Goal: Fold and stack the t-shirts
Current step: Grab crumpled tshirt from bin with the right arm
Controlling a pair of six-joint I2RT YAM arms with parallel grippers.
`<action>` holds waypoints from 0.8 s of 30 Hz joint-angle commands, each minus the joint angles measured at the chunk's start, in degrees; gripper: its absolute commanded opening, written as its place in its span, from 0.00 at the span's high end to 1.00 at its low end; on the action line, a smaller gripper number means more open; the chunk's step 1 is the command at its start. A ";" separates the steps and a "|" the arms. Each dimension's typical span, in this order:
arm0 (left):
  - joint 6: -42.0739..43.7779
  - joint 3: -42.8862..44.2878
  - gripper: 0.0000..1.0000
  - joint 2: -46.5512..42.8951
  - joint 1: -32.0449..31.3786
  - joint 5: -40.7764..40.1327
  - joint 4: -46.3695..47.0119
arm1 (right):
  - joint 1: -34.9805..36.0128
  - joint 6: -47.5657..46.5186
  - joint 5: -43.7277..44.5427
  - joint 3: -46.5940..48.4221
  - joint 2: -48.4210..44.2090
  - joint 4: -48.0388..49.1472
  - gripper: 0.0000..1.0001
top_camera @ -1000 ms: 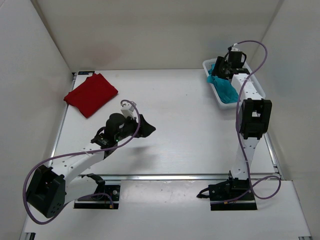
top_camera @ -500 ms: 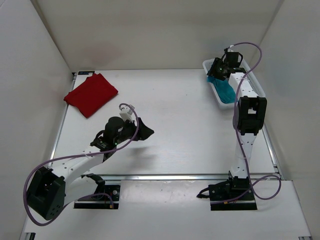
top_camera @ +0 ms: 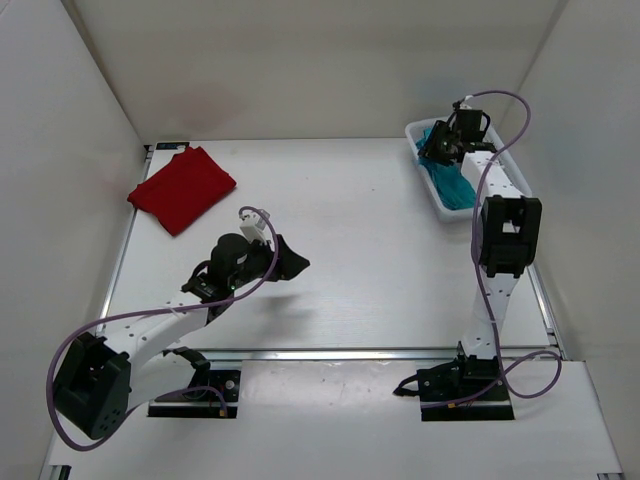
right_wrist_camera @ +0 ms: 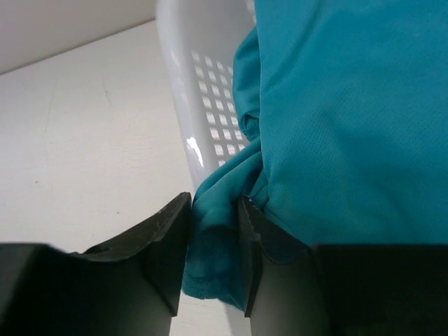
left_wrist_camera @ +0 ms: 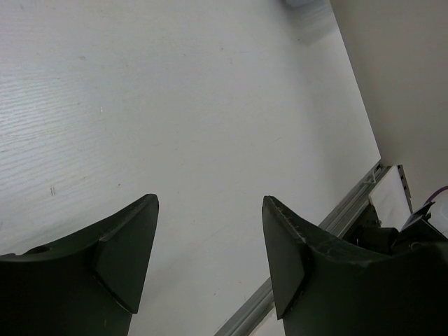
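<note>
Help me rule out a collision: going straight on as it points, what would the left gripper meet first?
Likely just the bare table; nothing else lies ahead of the left gripper, though depth is unclear.

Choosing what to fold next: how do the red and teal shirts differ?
The red shirt lies folded flat on the table; the teal shirt is bunched in the white basket, spilling over its rim. The red shirt is untouched; the right gripper has its jaws part open around a fold of the teal shirt. Both are plain cloth.
</note>
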 commanded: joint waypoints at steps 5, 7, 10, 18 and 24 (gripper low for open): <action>-1.04 0.13 0.30 -0.10 -0.84 0.02 1.96 | -2.54 1.30 -3.59 0.33 -5.97 5.03 0.63; -0.95 -0.04 0.30 -0.63 -0.66 -0.33 1.96 | -2.73 1.91 -4.90 0.94 -4.48 4.14 0.63; -1.21 -0.48 0.30 -0.98 -0.31 -0.60 1.87 | -2.81 2.18 -6.32 0.51 -3.59 3.61 0.60; -1.30 -0.83 0.30 -0.45 -0.40 -0.25 2.66 | -1.84 1.74 -7.72 4.19 -0.61 0.02 0.67; -1.83 -1.45 0.31 -0.54 -0.22 -0.50 3.36 | -2.20 1.47 -7.47 5.78 0.97 -2.62 0.65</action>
